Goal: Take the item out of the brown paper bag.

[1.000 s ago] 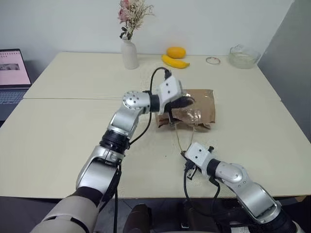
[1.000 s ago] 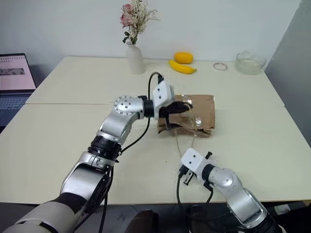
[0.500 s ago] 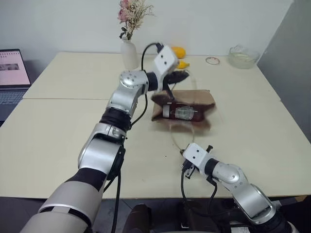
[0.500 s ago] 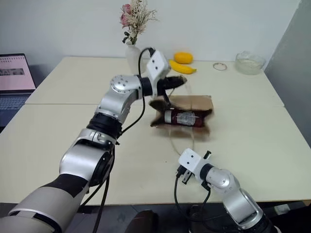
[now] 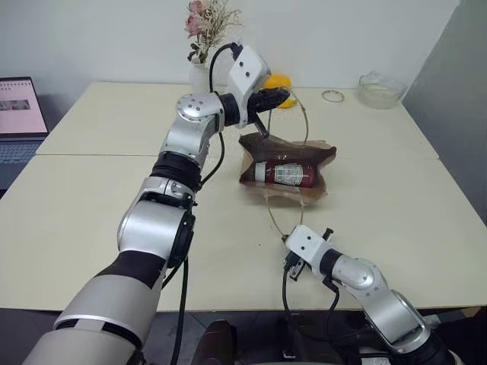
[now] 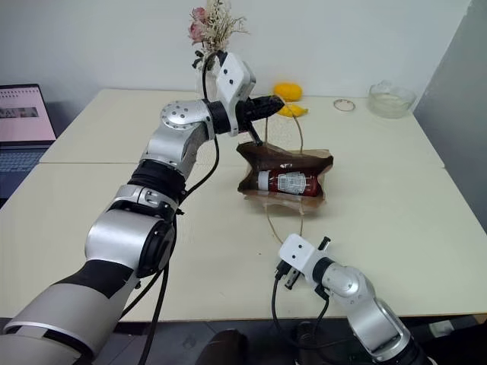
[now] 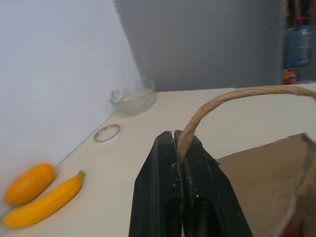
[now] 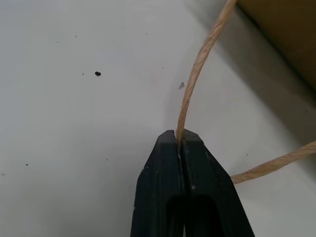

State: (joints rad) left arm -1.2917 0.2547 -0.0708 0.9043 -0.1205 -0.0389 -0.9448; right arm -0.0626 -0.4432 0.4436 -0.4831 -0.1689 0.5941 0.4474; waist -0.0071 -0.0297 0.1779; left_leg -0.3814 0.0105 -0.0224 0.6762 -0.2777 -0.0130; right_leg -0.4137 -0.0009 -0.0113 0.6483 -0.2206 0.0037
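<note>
Red bottle (image 5: 281,174) inside brown paper bag (image 5: 291,149)

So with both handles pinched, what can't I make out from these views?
- Red bottle: its far end is hidden inside the brown paper bag, head views.
- Label print: too small, head views.
- Right gripper: the cord's pinched end is hidden between the fingers, right wrist view.
- Bag mouth: cut off by the edge, left wrist view.

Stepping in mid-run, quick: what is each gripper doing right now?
Left gripper: shut on the upper cord handle of the paper bag.
Right gripper: shut on the lower cord handle, low near the table.
</note>
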